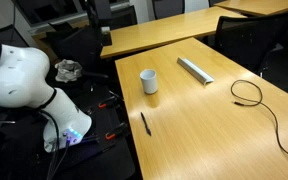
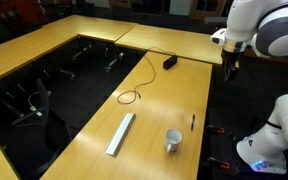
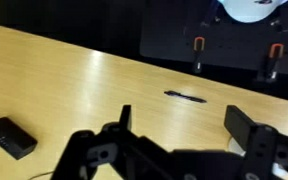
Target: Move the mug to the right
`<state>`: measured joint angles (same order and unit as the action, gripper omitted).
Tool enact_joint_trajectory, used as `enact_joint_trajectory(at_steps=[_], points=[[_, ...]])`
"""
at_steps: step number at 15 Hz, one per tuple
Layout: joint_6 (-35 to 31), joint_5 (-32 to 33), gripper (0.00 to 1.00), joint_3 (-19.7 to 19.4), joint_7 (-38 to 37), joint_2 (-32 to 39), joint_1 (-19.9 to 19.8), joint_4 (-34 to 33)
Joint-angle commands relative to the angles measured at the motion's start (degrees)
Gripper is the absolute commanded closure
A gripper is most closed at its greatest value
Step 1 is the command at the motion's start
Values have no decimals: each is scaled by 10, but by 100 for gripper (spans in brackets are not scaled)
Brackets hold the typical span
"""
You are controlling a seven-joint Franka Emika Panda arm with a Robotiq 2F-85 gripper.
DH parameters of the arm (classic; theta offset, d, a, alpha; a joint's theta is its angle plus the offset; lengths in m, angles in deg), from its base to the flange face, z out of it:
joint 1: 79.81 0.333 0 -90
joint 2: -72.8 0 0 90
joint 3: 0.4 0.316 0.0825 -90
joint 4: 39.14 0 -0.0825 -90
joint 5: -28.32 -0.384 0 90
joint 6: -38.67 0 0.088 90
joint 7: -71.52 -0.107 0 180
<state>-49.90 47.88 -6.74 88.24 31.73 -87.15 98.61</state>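
Mug (image 1: 148, 81) upright — mouth seemingly upward

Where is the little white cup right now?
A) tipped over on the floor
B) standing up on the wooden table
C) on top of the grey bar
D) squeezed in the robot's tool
B: the mug stands upright on the table, with nothing gripping it.

- No text, label, brand, number or sign can be read in any view.
- The mug (image 1: 148, 81) and the grey bar (image 1: 195, 70) look plain.
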Motion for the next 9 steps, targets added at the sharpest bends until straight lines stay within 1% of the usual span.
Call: enact_joint_trajectory(at_steps=[1, 5, 9], points=[[5, 8, 0, -14, -9, -1, 20, -2], [-42, -20, 0, -23, -5, 0, 49, 22], [-161, -89, 0, -30, -9, 21, 78, 76]])
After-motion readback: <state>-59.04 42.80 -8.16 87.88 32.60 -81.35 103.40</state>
